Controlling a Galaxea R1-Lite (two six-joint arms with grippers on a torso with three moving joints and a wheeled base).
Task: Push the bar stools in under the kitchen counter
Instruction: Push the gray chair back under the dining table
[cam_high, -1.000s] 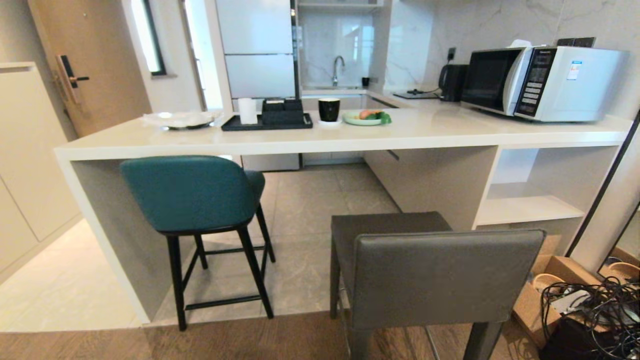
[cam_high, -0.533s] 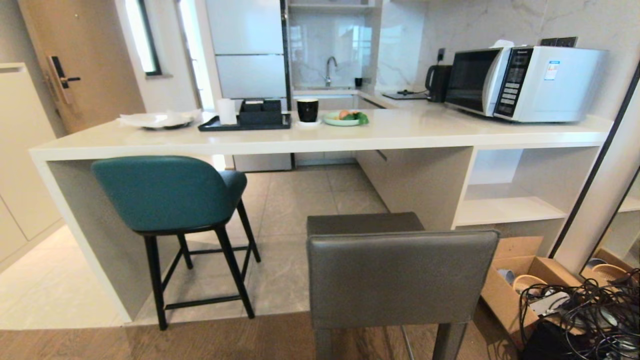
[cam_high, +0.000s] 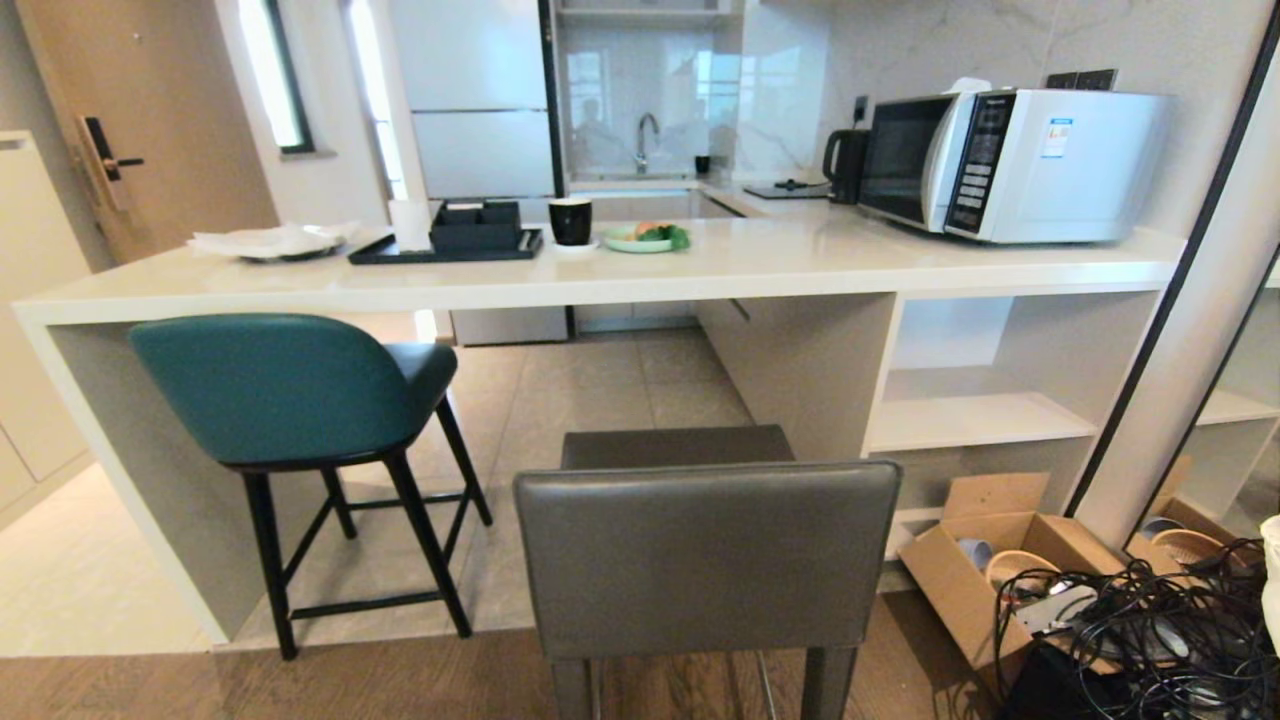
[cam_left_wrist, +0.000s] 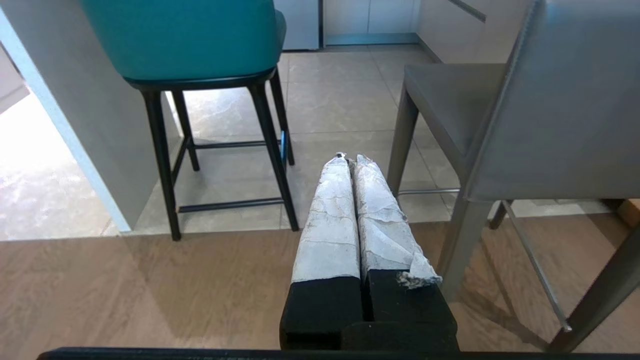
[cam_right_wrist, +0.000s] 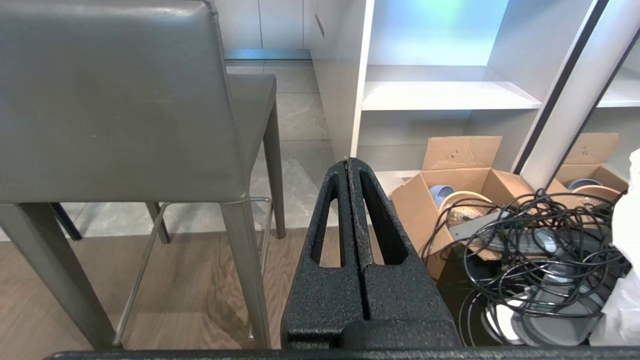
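The teal bar stool (cam_high: 270, 390) stands partly under the left end of the off-white kitchen counter (cam_high: 600, 280), its back toward me. The dark grey bar stool (cam_high: 700, 560) stands out from the counter, close in front of me, its square back facing me. Neither arm shows in the head view. My left gripper (cam_left_wrist: 350, 159) is shut and empty, low over the floor between the teal stool (cam_left_wrist: 190, 40) and the grey stool (cam_left_wrist: 550, 110). My right gripper (cam_right_wrist: 348, 161) is shut and empty, to the right of the grey stool's back (cam_right_wrist: 115, 100).
An open cardboard box (cam_high: 990, 570) and a tangle of black cables (cam_high: 1140, 630) lie on the floor at the right, below the open white shelves (cam_high: 980, 420). A microwave (cam_high: 1010, 165), a tray, a cup and plates sit on the counter.
The whole head view has shifted left, so the camera has moved rightward. The grey stool now sits nearer the middle. Neither stool has moved on the floor.
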